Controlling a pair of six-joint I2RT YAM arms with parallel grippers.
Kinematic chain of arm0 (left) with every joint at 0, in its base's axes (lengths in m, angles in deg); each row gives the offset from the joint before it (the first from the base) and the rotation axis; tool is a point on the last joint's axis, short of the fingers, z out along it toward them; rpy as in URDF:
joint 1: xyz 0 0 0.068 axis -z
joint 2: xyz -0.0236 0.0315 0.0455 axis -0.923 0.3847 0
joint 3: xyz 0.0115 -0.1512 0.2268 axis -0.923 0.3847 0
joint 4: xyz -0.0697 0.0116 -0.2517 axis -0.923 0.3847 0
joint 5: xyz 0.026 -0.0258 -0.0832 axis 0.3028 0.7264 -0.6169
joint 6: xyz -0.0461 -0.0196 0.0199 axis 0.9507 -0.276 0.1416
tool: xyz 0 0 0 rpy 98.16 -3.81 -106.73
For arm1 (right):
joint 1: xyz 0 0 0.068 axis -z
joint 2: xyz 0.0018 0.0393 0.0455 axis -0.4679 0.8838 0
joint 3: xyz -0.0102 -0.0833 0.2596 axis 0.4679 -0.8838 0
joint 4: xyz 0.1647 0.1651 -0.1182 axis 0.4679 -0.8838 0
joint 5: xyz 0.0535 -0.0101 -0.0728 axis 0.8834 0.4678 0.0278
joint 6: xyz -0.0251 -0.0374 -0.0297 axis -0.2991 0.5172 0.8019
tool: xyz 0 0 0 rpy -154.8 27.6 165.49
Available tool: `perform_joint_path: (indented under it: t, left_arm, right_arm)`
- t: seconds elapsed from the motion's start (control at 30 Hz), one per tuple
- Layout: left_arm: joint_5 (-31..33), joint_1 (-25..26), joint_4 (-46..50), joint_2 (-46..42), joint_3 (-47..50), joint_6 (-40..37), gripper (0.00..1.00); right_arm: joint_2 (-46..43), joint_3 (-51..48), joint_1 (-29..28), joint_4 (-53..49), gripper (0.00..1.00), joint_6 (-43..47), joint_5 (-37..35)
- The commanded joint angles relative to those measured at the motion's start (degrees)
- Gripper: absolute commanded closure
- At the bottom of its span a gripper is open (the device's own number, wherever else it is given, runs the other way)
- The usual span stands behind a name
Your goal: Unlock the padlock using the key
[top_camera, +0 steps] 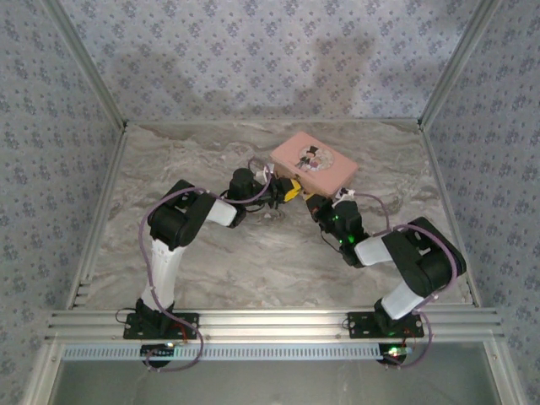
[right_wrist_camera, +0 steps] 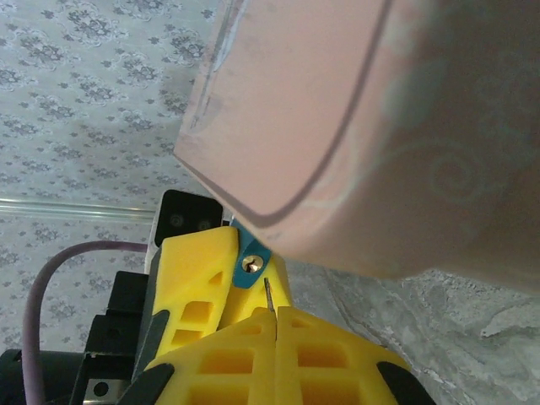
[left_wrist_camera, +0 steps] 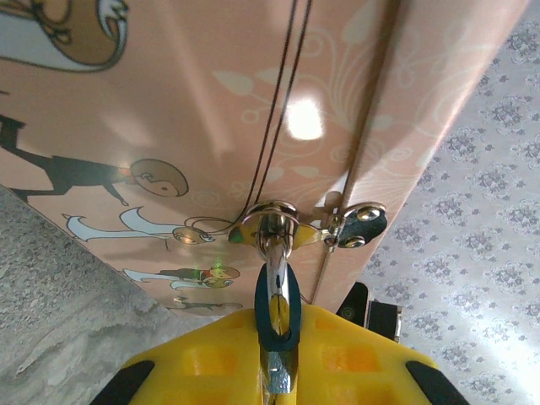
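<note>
The padlock (left_wrist_camera: 278,314) is a small bluish body with a silvery shackle (left_wrist_camera: 275,245) hooked through the hasp of the pink cartoon tin (left_wrist_camera: 211,93). My left gripper (left_wrist_camera: 278,342) is shut on the padlock, its yellow fingers (left_wrist_camera: 202,354) on either side. In the right wrist view the padlock's blue underside with the brass keyhole (right_wrist_camera: 251,263) faces my right gripper (right_wrist_camera: 275,314). That gripper is shut on the key, whose thin blade (right_wrist_camera: 268,295) sticks up from the pads. The blade tip is just right of and below the keyhole, outside it. Both grippers meet at the tin's front (top_camera: 295,192).
The pink tin (top_camera: 314,160) lies on the marble table (top_camera: 253,261), back of centre. Patterned walls and aluminium rails (top_camera: 270,319) enclose the table. The left arm's camera housing (right_wrist_camera: 181,218) sits close behind its yellow finger (right_wrist_camera: 198,270).
</note>
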Motion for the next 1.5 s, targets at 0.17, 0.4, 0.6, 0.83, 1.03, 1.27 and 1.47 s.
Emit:
perform_joint_path:
  t: [0.17, 0.4, 0.6, 0.83, 1.03, 1.27, 1.47]
  left_arm:
    - [-1.03, 0.37, -4.81, 0.56, -1.83, 0.07, 0.87]
    - [-1.04, 0.37, -5.07, 0.63, -1.98, 0.2, 0.87]
    - [-1.22, 0.55, -5.22, 0.63, -2.15, 0.19, 0.87]
    - [-1.47, 0.59, -5.88, 0.56, -2.22, 0.38, 0.87]
    - [-0.78, 0.48, -7.36, 1.13, -2.16, 1.45, 0.87]
    - [-1.25, 0.7, -7.5, 1.31, -3.03, 1.45, 0.87]
    - [-1.56, 0.76, -7.65, 1.43, -3.3, 1.5, 0.87]
  right_arm:
    - [1.11, 2.16, 0.15, 2.32, 1.0, -0.63, -1.1]
    - [1.11, 2.46, 0.29, 1.66, 1.0, -0.63, -1.41]
    - [1.99, 3.59, 0.63, 1.69, 1.0, -0.28, -0.78]
    - [2.59, 3.96, 0.71, 1.98, 1.0, -0.69, -0.8]
    - [2.58, 3.54, 0.4, 2.01, 1.0, -1.5, -1.75]
    - [3.8, 4.75, 0.38, 2.54, 1.0, -1.87, -1.53]
    - [6.57, 5.73, -0.1, 6.16, 1.0, -6.47, -2.57]
